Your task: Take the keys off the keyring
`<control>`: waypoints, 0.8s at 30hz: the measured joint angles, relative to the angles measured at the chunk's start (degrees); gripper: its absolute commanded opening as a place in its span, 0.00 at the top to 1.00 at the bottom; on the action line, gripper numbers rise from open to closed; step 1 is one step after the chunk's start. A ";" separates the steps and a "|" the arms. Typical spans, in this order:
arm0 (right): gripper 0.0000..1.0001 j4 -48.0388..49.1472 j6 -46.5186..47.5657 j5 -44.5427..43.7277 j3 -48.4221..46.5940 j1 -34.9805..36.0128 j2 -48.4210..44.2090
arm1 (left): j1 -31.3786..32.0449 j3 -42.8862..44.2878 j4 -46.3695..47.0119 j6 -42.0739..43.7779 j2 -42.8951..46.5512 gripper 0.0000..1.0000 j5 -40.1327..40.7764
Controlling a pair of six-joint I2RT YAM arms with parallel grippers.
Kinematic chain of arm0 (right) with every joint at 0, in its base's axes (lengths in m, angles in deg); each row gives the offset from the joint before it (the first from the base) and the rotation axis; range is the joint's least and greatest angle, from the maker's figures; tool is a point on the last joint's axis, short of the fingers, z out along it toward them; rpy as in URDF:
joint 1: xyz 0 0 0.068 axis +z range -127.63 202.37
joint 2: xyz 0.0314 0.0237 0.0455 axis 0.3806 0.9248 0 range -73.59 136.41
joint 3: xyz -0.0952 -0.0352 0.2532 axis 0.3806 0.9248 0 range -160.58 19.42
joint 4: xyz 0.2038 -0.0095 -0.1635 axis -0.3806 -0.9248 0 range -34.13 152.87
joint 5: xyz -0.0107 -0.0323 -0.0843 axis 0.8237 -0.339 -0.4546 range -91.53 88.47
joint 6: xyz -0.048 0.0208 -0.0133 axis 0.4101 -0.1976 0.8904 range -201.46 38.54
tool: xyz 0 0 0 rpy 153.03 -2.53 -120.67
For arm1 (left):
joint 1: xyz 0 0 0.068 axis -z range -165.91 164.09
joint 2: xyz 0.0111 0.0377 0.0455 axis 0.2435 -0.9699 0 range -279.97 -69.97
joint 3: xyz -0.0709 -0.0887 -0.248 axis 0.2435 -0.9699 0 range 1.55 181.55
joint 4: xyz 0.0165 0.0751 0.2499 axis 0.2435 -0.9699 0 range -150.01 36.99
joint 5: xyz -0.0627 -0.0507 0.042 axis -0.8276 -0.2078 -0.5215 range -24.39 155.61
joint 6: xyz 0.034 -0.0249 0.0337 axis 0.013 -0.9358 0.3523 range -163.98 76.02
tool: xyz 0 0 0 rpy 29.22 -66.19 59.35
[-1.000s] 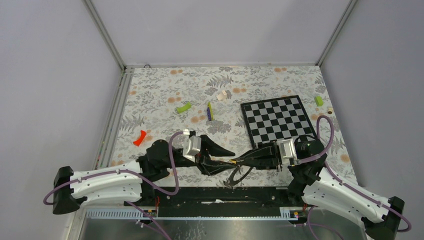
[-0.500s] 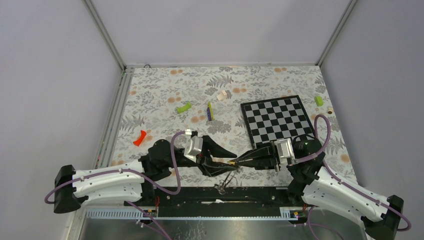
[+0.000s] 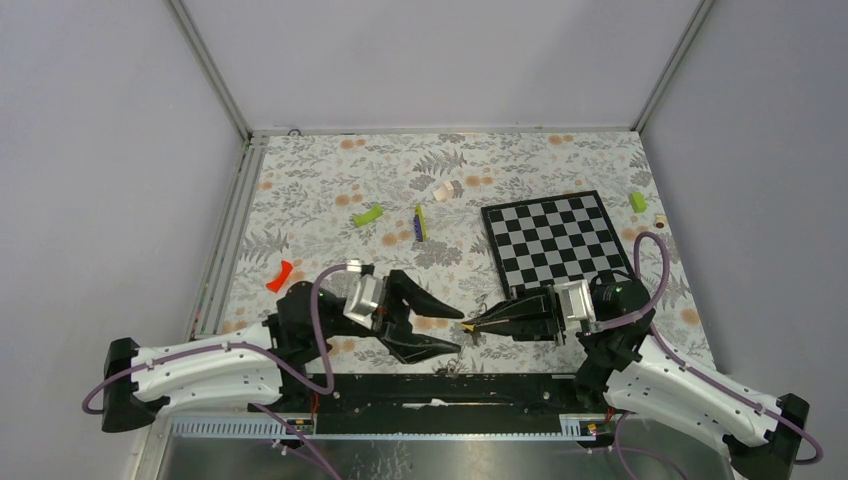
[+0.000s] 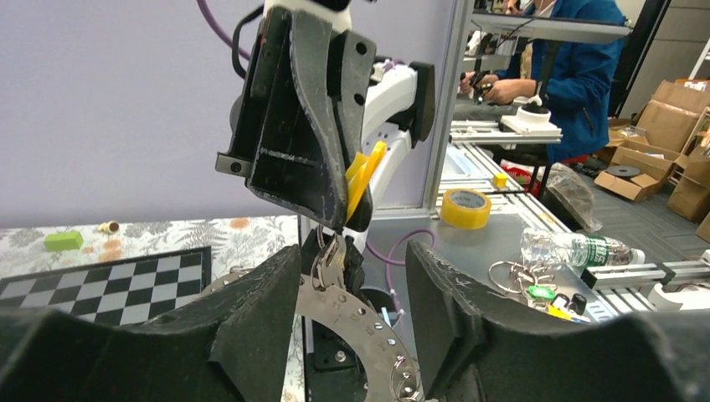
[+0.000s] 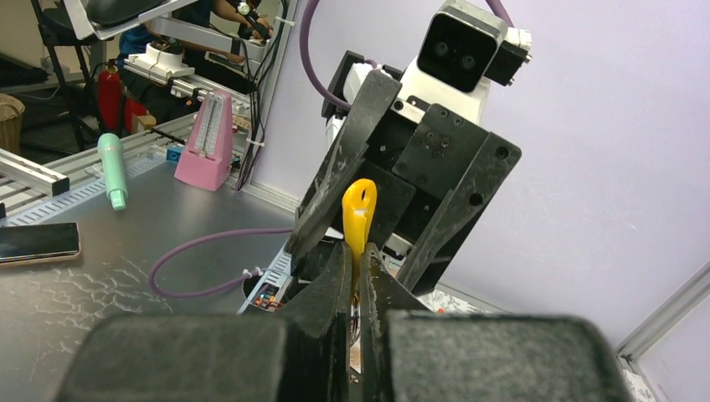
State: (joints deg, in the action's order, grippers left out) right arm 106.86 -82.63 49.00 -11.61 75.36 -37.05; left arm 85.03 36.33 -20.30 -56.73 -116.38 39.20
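1. The yellow plastic-tagged key stands upright, pinched at its lower end between the pads of the right end effector, which is clenched on it.
2. The large silvery metal keyring hangs just below those tips, apparently carried only by that key. It lies between the spread fingers of the left end effector, which is released. Whether either pad brushes the ring I cannot tell.
3. Risk: the tag looks smooth and thin, so a tug could make it slide out of the narrow clamp. The ring would then drop towards the black base rail underneath.
4. Risk: with nothing steadying it, the ring can swing or twist. The left end effector could then close on air, or trap the small linking loop instead of the band.
5. The ring is a flat, shiny, rigid band dotted with small holes. The tag is glossy, with a rounded end and an eyelet. The fingers are matt black, wedge-shaped and rough-faced.
6. Beyond both end effectors, a floral-printed surface carries a black-and-white checkered board, flat and thin, on the right arm's side.
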 measured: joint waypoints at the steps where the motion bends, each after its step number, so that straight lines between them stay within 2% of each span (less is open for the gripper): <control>1: 1.00 -0.02 0.00 0.02 0.00 0.00 -0.17 | 0.00 0.00 -0.07 -0.04 0.81 0.46 0.02; 6: 1.00 0.02 -0.07 0.48 0.00 0.00 -0.76 | 0.00 -0.11 -0.20 0.04 4.02 0.47 0.44; 11: 1.00 0.09 -1.09 2.73 -0.09 0.00 -0.46 | 0.04 -0.57 -0.31 0.17 4.87 0.53 2.36; 16: 1.00 0.28 -1.92 4.74 -0.87 0.00 0.17 | 0.04 -0.68 -0.63 0.26 3.26 0.57 4.44; 24: 1.00 0.57 -2.58 6.10 -1.05 0.00 0.66 | 0.04 -0.68 -1.27 0.26 -1.01 0.55 6.75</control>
State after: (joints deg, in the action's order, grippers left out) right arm 107.43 -85.21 55.10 -12.66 75.36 -36.40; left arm 85.07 35.66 -21.57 -56.47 -117.39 45.95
